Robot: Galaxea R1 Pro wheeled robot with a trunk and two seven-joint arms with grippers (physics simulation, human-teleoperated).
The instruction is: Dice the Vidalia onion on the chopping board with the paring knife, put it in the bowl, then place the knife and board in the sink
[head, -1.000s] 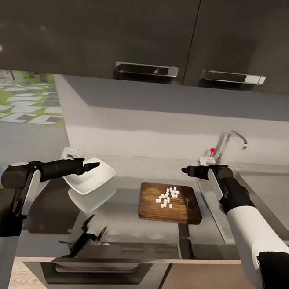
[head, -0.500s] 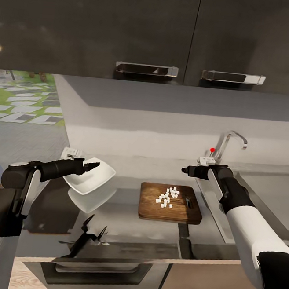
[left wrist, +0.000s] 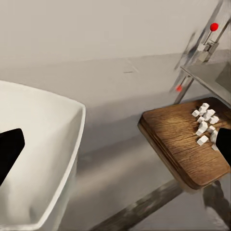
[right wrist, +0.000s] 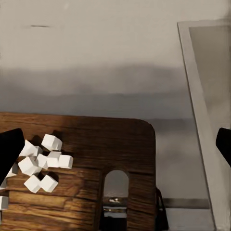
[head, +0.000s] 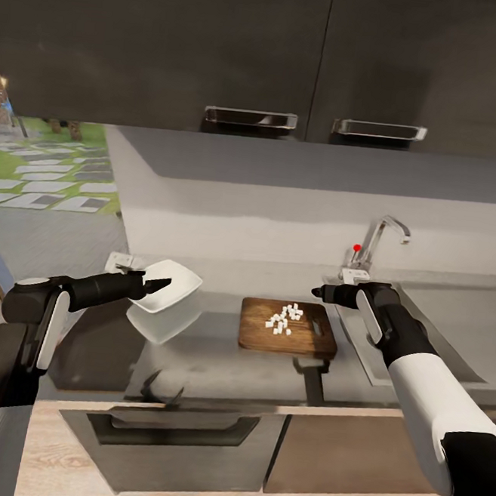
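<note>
Overhead, dark cabinets (head: 222, 41) hang above glossy grey countertop (head: 214, 358) and sink (head: 452, 328).

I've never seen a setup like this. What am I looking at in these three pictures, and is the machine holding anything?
It is a simulated two-armed kitchen robot. The big picture is from its head; the other two from cameras near each gripper. The left gripper is open and empty over the white bowl, which rests on the grey countertop. The right gripper hovers over the chopping board, apparently holding nothing. White onion cubes lie on the board. The sink and tap lie to the board's right.
</note>
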